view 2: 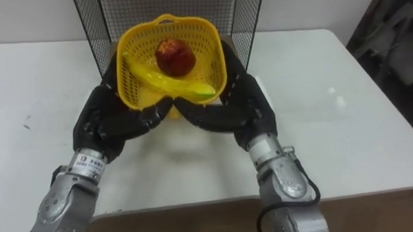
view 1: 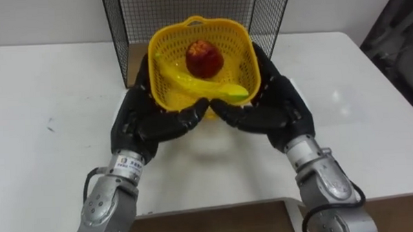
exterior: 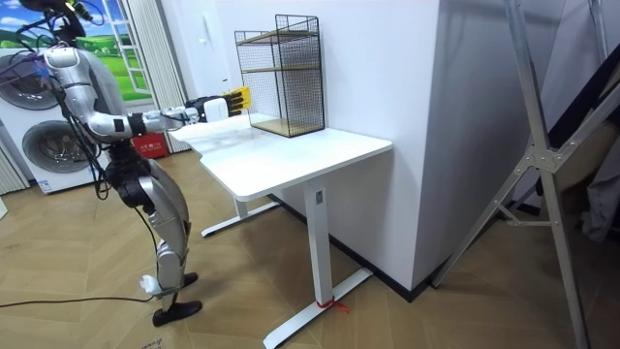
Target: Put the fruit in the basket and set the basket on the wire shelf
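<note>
A yellow plastic basket [view 1: 239,33] holds a red apple [view 1: 204,59] and a yellow-green banana [view 1: 191,82]. Both hands cradle it from below, well above the white table [view 1: 47,87]. My left hand [view 1: 141,118] lies along its left side and my right hand [view 1: 275,107] along its right side. Their fingers are stretched along the basket's walls and the thumbs meet under its near edge. The basket is right in front of the black wire shelf [view 1: 134,15], at its open lower bay. In the room view I stand at the table's long side with arms stretched toward the shelf [exterior: 286,76].
The shelf has a wooden bottom board [view 1: 131,63] and an upper level [exterior: 276,37]. White table surface lies to both sides of the hands. A dark object [view 1: 396,33] stands past the table's right edge. Washing machines [exterior: 29,145] are behind me.
</note>
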Tool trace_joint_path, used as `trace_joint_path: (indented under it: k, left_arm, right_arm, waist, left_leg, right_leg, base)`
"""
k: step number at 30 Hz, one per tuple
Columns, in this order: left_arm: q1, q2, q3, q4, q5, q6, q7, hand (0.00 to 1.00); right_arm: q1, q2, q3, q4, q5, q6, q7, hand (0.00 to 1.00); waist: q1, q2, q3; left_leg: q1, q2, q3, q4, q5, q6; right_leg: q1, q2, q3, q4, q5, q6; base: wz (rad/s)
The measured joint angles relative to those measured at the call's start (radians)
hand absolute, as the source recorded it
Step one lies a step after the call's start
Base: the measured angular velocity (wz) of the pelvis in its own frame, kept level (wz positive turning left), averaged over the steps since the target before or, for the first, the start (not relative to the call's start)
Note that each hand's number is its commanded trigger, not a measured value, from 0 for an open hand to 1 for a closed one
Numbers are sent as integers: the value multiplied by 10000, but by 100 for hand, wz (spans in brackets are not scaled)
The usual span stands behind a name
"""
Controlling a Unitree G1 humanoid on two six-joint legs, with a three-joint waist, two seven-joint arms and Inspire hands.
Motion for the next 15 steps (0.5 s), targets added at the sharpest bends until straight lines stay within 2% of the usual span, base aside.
trace_joint_path:
  k: [1, 2, 3, 4, 5, 6, 7, 8, 9, 13, 15]
  left_arm:
    - [-1, -5, 30, -1, 16, 0, 0, 0]
    - [-7, -6, 69, -8, 16, -5, 0, 0]
    - [-4, 3, 108, -8, 13, -6, 0, 0]
    - [-9, -13, 101, -22, 7, -7, 0, 0]
    - [-10, -74, 85, -60, 10, -8, 0, 0]
    - [-6, -88, 92, -79, 18, -8, 0, 0]
    - [-2, -86, 107, -79, 17, -8, 0, 0]
    - [-4, 25, 108, -103, 12, -9, 0, 0]
    - [-6, 111, 128, -197, 12, -28, 0, 0]
    - [-10, 170, 33, -374, 34, -32, 0, 0]
    - [-10, 174, 34, -375, -41, -32, 0, 0]
  right_arm:
    - [-9, 21, -5, 0, 5, 0, 5, 0]
    - [-29, 45, 36, 0, 124, -1, 35, 0]
    - [-41, 79, 65, 12, 188, -1, 69, 0]
    - [-57, 33, -13, 10, 241, 0, 80, 0]
    - [-63, -28, -57, 3, 289, 3, 91, 0]
    - [-55, -35, -75, 7, 294, 58, 99, 0]
    - [-43, -38, -52, 7, 294, 87, 100, 0]
    - [-49, 15, -30, -10, 303, 99, 101, 0]
    - [-59, 23, -25, -120, 335, 91, 186, 0]
    - [-115, -61, -20, -176, 369, 40, 286, 0]
    - [-119, -53, -18, -206, 325, 40, 286, 0]
  waist:
    - [-25, 13, -4]
    - [-42, 9, -10]
    - [8, -13, -13]
    - [4, -4, -54]
    - [8, 26, -81]
    - [89, 50, -90]
    - [130, 26, -123]
    - [129, -58, -253]
    - [72, -162, -300]
    - [-90, -237, -271]
    - [-106, -254, -195]
  left_leg:
    - [-62, 3, -37, 148, 31, -52]
    - [-497, -23, -179, 648, 282, -242]
    - [-668, -75, -332, 773, 225, -302]
    - [-940, -285, -580, -15, 78, -365]
    - [-1230, -396, -615, -1180, 267, -427]
    - [-1380, -420, -630, -2099, 1071, -351]
    - [-1329, -464, -631, -2363, 1396, -356]
    - [-1096, -609, -616, -2744, 1860, -162]
    - [-949, -738, -598, -2965, 2066, -75]
    - [-806, -926, -569, -3121, 2073, 65]
    - [-829, -1011, -569, -3121, 2006, 82]
  right_leg:
    - [1, 52, 54, 41, -13, -19]
    - [41, 59, 87, 131, 9, -32]
    - [31, 13, 127, 195, -1, -46]
    - [1, -29, 134, 176, 3, -43]
    - [-27, -86, 172, 179, -15, -22]
    - [-31, -130, 252, 181, -71, 13]
    - [7, -171, 287, 181, -104, 35]
    - [11, -251, 362, 151, -150, 98]
    - [87, -325, 398, 46, -155, 142]
    - [381, -486, 354, -488, -105, 225]
    - [395, -587, 285, -533, -137, 282]
  base:
    - [0]
    - [6]
    - [8]
    - [-7]
    - [-21]
    - [-34]
    - [-40]
    - [-27]
    - [-12]
    - [3]
    - [5]
